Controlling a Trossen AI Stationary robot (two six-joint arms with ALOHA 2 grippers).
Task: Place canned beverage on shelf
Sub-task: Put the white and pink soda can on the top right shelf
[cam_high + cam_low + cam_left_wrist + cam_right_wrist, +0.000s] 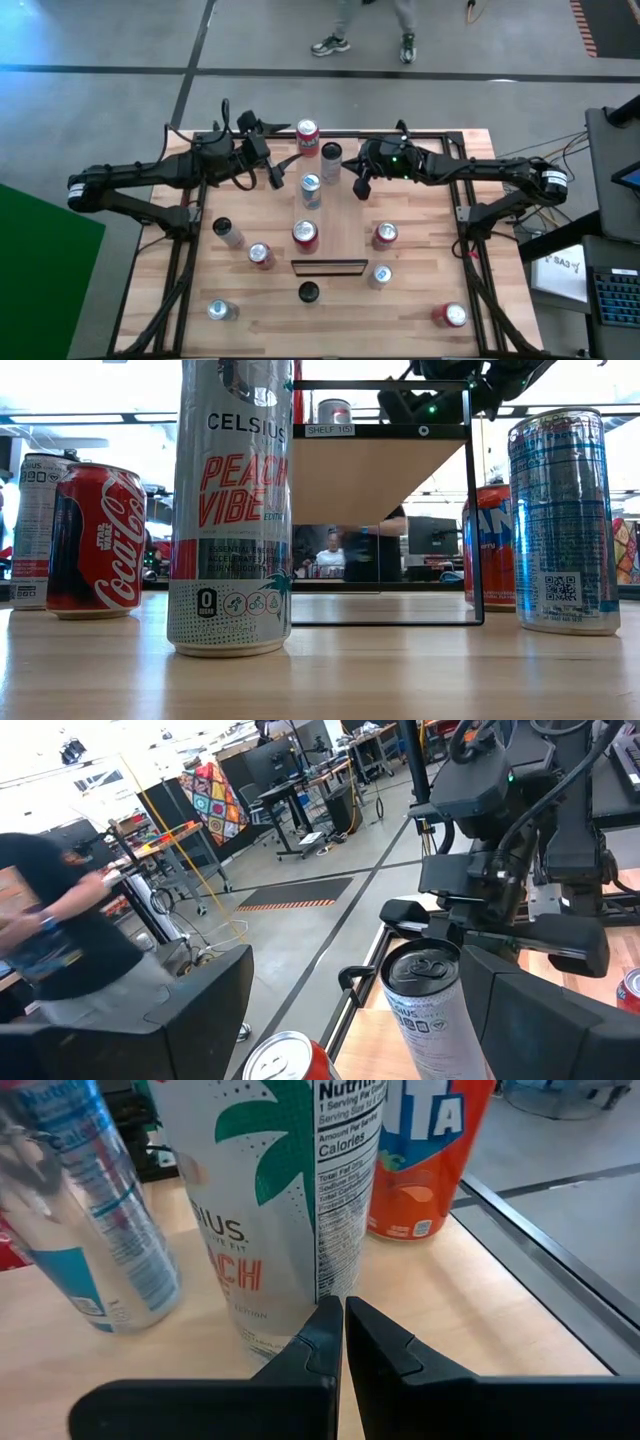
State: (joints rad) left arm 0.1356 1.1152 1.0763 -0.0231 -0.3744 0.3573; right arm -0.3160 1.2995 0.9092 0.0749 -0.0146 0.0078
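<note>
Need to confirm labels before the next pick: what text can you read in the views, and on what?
"CELSIUS PEACH VIBE": tall white can.
"Coca-Cola", "STAR WARS": red can.
"SHELF 16": tag on the shelf.
"Nutrition", "Serving Size", "Calories": white can.
"TA": orange can.
Blue can: print too small.

The desk [420, 310] is pale planked wood, matt with visible grain. On it, the shelf [372, 475] has a smooth light wooden board in a thin matt black metal frame. Beside the shelf, the tall peach can [232, 510] is glossy printed metal, and the cola can [97, 540] is shiny red. The right tool [343, 1330] is matt black plastic.
</note>
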